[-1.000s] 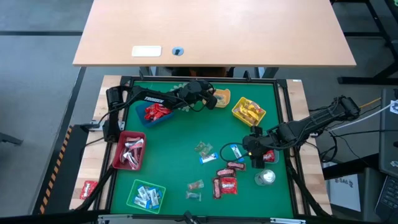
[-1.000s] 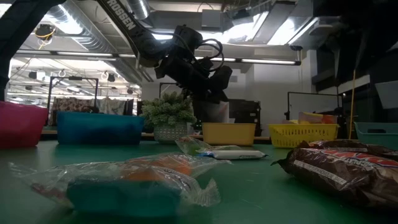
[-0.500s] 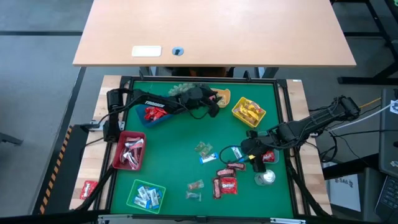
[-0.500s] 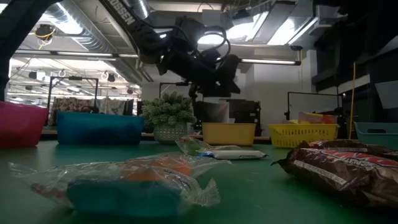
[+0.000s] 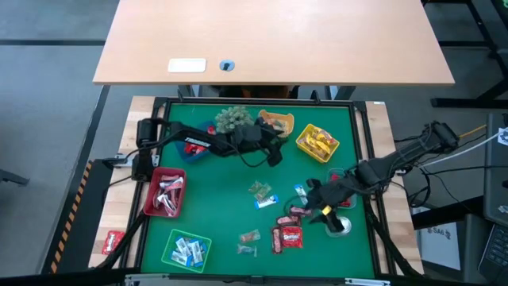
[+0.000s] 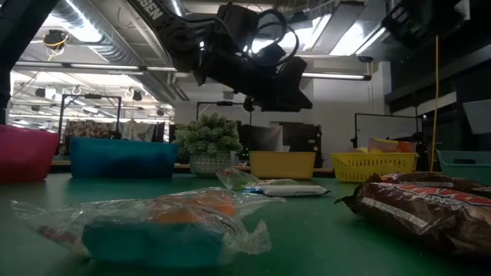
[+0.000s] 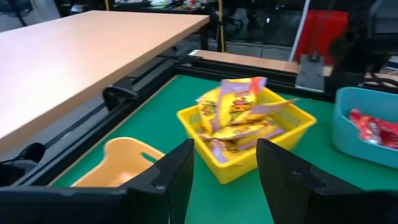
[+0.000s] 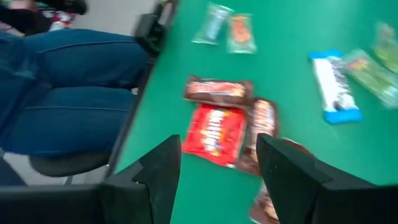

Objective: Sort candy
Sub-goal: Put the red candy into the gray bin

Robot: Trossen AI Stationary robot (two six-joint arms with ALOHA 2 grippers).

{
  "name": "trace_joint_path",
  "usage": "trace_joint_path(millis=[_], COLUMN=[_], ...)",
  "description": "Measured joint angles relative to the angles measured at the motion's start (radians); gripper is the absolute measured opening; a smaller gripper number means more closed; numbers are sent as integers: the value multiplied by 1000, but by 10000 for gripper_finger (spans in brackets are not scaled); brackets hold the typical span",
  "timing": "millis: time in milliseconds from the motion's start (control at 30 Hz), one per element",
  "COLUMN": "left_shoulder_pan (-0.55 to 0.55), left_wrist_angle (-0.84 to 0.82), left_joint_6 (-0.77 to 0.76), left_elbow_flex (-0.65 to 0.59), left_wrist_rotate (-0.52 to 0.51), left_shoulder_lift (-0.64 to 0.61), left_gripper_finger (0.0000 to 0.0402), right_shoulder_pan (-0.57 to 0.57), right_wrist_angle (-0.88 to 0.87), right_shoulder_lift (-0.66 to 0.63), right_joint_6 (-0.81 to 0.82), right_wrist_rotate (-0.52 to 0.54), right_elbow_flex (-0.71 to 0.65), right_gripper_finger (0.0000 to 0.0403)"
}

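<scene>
Right pincer (image 8: pixel 217 180) open over red candy (image 8: pixel 213 134).

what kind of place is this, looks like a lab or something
Probably a robotics lab or workshop. Two dark robot arms work over a framed green mat set with candy and small sorting trays. The low view shows exposed ceiling ducts and strip lights, and a bare wooden desk stands behind.

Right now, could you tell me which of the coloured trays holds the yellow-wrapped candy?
The yellow tray near the mat's far right holds the yellow-wrapped candy; the pink tray, green tray and blue tray hold other wrappers.
</scene>
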Motion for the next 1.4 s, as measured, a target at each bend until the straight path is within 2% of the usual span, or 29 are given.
trace_joint_path(millis=[100,300,533,900,1033,1400], left_shoulder_pan=[-23,-67,-115,-168,-181,-191], left_wrist_angle=[0,0,-3,-7,-14,-18], left_joint_6=[0,-1,-1,-3,-3,-3], left_elbow_flex=[0,0,0,0,0,0], left_wrist_rotate=[0,0,0,-1,-2,-7], left_shoulder_lift=[0,0,0,0,0,0], left_gripper_finger=[159,159,159,159,159,159], right_shoulder_pan=[60,170,254,256,256,256], right_wrist_angle=[50,113,167,277,322,311], right_shoulder_lift=[0,13,124,350,384,500], right_joint_6=[1,2,-1,-27,-45,-79], right_wrist_rotate=[33,166,219,215,213,262], right_elbow_flex=[0,0,0,0,0,0], right_gripper_finger=[209,209,209,209,209,209])
